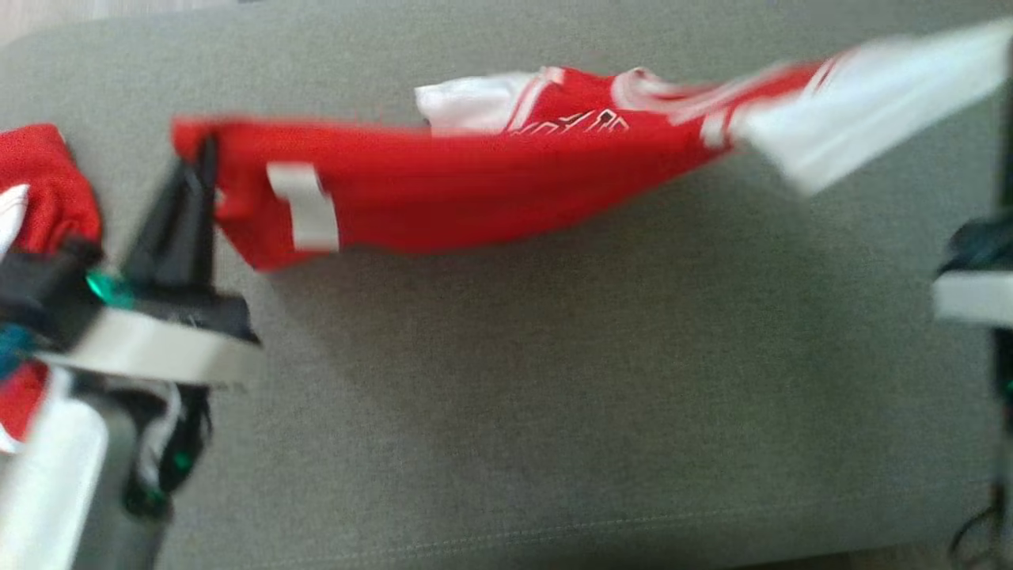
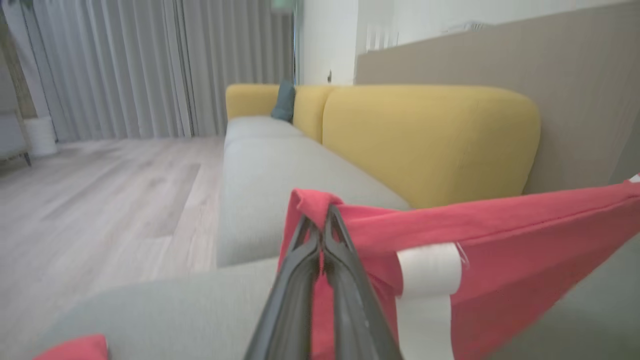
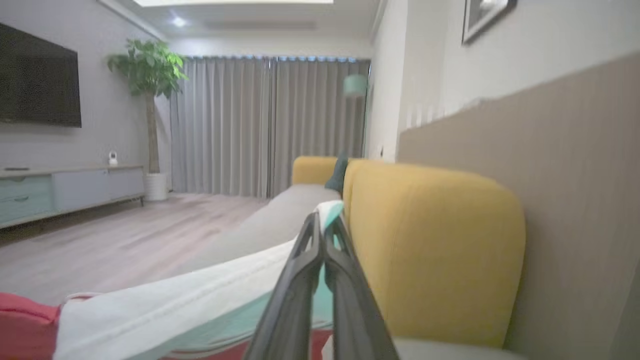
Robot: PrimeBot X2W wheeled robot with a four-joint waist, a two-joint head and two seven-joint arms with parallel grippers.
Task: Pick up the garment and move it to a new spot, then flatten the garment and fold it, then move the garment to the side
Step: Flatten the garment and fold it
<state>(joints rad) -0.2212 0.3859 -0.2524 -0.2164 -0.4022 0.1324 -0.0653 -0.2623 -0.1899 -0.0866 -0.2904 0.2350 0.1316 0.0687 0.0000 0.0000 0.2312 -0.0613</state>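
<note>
- Head view: the garment (image 1: pixel 475 190), a red shirt with white sleeves, hangs stretched in a sagging line above the grey seat (image 1: pixel 554 396), lifted off it and throwing a soft shadow on it.
  - The left gripper (image 1: pixel 204 162) reaches up over the seat's left end. Its pale forearm (image 1: pixel 150 348) slants in from the lower left corner, and its dark fingers are together, clamped on the red hem corner.
  - A white patch (image 1: pixel 305 206) sits on the red cloth just beside that pinch.
  - A second red cloth (image 1: pixel 47 190) is bunched at the seat's left end, next to the arm.
  - At the seat's right edge a pale part of the right arm (image 1: pixel 973 297) shows, and the white sleeve (image 1: pixel 870 103) runs up and out above it (the arms and the moving cloth are motion-blurred).
- Left wrist view: the left gripper's two fingers meet at their tips, with a fold of red hem (image 2: pixel 312 200) pinched between them and draped over the tips.
  - The cloth runs taut to the right above the seat (image 2: pixel 260 190), with the yellow backrest (image 2: pixel 430 140) behind it.
- Right wrist view: the right gripper (image 3: pixel 322 225) points along the seat toward the curtains.
  - Its fingers are pressed together on the edge of the white sleeve (image 3: pixel 175 305).
  - The sleeve trails down and left to the red body, close in front of the backrest.
</note>
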